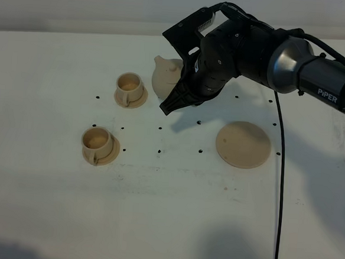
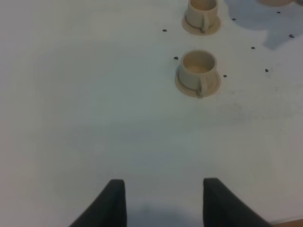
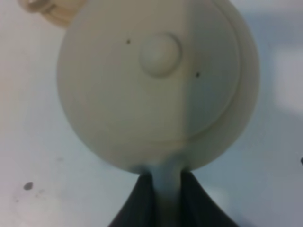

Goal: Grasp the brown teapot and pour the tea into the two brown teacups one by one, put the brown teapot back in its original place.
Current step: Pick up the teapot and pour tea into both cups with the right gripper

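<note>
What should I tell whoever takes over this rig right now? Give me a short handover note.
Left end effector: open, empty, over bare table.
Right end effector: shut on the handle of the brown teapot, held beside the far teacup.
Near teacup sits on its small saucer; the large saucer is bare.
Done: teapot grasped and off its saucer. Cannot tell whether either cup holds tea.
Left: pour into both cups, then set the teapot back on the large saucer.

Bare near tabletop [image 1: 172, 218] (teacups [image 1: 100, 145] at left)
</note>
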You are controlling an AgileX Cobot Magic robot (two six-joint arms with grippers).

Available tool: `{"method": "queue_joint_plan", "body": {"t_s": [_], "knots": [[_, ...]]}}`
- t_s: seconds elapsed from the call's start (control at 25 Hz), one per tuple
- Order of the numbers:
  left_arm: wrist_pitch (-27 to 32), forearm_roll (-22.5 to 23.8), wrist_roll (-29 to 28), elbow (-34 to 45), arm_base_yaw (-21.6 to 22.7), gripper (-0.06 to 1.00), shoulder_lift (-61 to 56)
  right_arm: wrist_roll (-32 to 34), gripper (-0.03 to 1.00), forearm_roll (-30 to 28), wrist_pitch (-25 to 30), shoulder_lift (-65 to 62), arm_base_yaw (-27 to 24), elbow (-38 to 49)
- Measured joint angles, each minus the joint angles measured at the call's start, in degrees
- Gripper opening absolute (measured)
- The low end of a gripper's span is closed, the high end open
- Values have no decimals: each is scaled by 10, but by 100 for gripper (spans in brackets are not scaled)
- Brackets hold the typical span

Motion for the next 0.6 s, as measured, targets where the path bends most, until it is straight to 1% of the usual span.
{"method": "queue_joint_plan", "body": {"t_s": [0.6], "knots": [[0,0,0,0,0,36,0,-14,9,-13,8,20,13,-39]]}}
